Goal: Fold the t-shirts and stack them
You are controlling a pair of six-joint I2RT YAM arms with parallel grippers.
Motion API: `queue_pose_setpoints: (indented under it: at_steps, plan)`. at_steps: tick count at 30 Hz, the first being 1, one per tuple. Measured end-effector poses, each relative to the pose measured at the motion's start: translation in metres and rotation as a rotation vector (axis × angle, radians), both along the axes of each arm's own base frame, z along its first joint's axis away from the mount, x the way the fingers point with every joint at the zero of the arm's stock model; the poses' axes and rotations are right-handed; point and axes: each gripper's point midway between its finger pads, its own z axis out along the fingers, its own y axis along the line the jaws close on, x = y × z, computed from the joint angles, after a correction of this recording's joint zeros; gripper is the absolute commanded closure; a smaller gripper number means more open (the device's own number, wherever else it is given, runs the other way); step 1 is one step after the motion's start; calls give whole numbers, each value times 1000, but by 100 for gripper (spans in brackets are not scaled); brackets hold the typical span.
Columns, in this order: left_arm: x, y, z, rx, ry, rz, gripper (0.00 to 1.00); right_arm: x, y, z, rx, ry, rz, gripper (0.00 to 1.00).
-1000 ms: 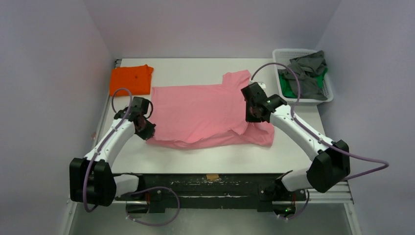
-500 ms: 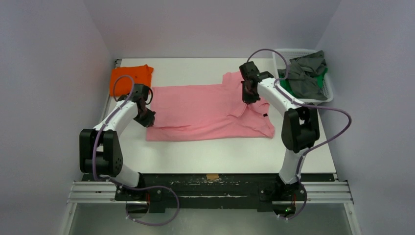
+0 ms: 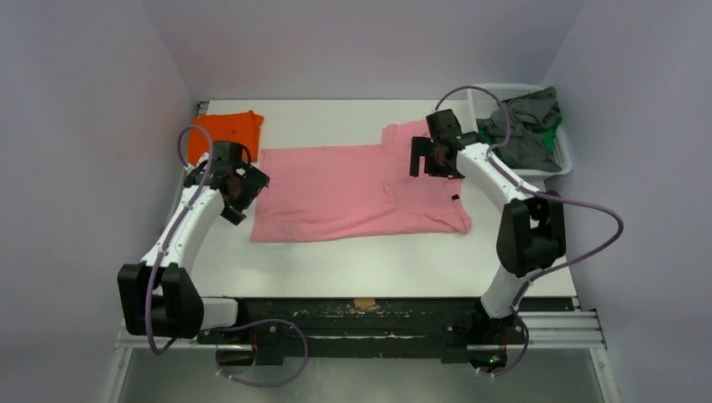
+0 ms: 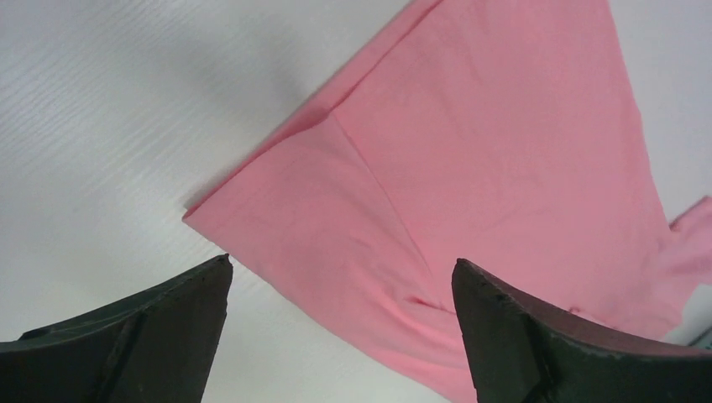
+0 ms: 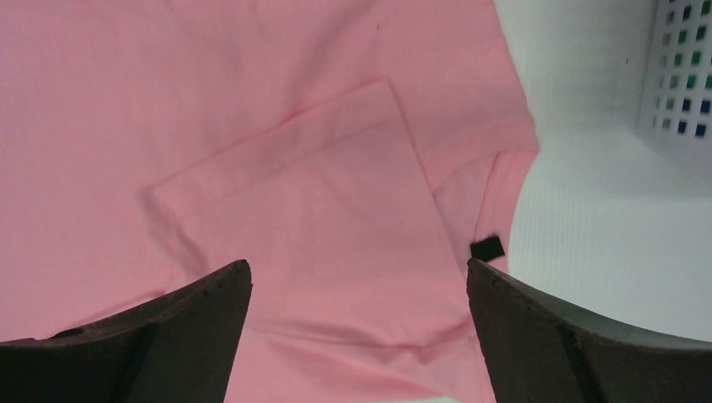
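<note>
A light pink t-shirt lies flat across the middle of the table, its near half folded over and a sleeve turned in. My left gripper hovers open above the shirt's left edge, nothing between its fingers. Above the collar end hangs my right gripper, also open and empty; a black tag shows by its right finger. A folded bright orange t-shirt rests at the back left. Grey and green t-shirts are piled in the basket.
A white plastic basket stands at the back right corner; its perforated wall shows in the right wrist view. Purple walls close the table on three sides. Bare white table lies in front of the pink shirt.
Both grippers carried the pink shirt's edge toward the back, then opened and let it go. The left gripper has lifted off toward the back; the right has risen above the collar.
</note>
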Motion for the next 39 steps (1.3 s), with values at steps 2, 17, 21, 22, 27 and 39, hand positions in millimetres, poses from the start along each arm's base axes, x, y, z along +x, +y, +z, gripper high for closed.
queue_pose_setpoints:
  at_steps: [2,17,21,22,27,39]
  plan:
    - [-5,-6,11,-26,-55,-42,0,-18,3,5,51,-24,23,2]
    - [14,-126,-78,-199,96,-509,0,-70,47,-71,361,45,71,4]
    - [23,-137,-83,-209,98,-533,0,-70,48,-76,387,18,38,4]
    - [23,-138,-85,-208,100,-535,0,-71,48,-76,395,10,30,4]
    - [18,-146,-85,-191,97,-548,0,-88,37,-76,400,-13,-40,2]
    - [-53,-181,-85,-235,69,-625,0,-179,-17,-82,306,59,-235,1]
